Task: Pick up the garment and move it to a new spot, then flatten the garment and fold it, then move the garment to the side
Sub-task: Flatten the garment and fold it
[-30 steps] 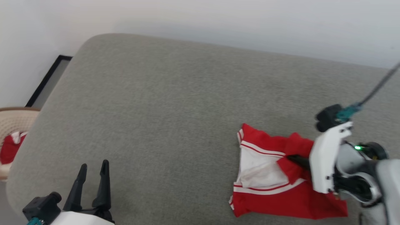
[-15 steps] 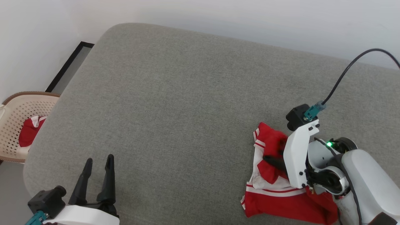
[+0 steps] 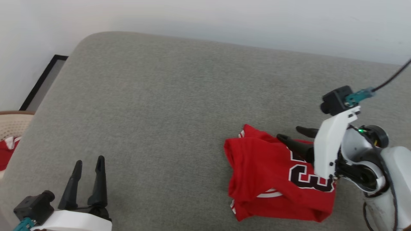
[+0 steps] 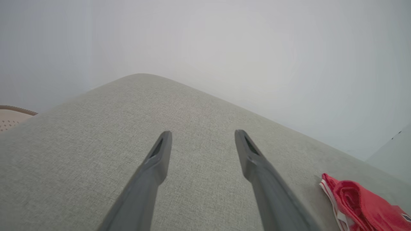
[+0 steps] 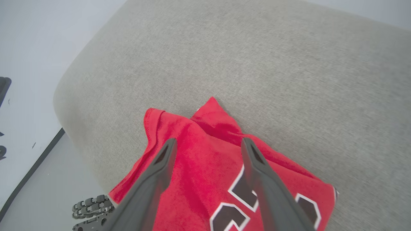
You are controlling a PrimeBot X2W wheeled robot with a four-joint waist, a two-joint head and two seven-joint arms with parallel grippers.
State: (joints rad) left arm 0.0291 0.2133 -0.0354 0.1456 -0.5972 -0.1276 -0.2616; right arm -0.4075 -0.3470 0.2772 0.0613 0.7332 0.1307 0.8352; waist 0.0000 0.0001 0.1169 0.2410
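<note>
1 grey cushion (image 3: pixel 167 106) carries all | garment (image 3: pixel 263 170) lies folded near its front right edge | right gripper (image 3: pixel 289 132) spread over it, left gripper (image 3: pixel 90 159) spread and empty | we fear a push snags the top layer, opening the fold, or slides it off the edge | print: we read a 3, next digit half hidden

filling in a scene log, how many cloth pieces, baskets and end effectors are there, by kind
cloth pieces: 2 (red jersey-style shirt with black numbers, small red-and-white cloth)
beige plastic basket: 1
dark two-fingered end effectors: 2 (left end effector, right end effector)
total: 5
</note>
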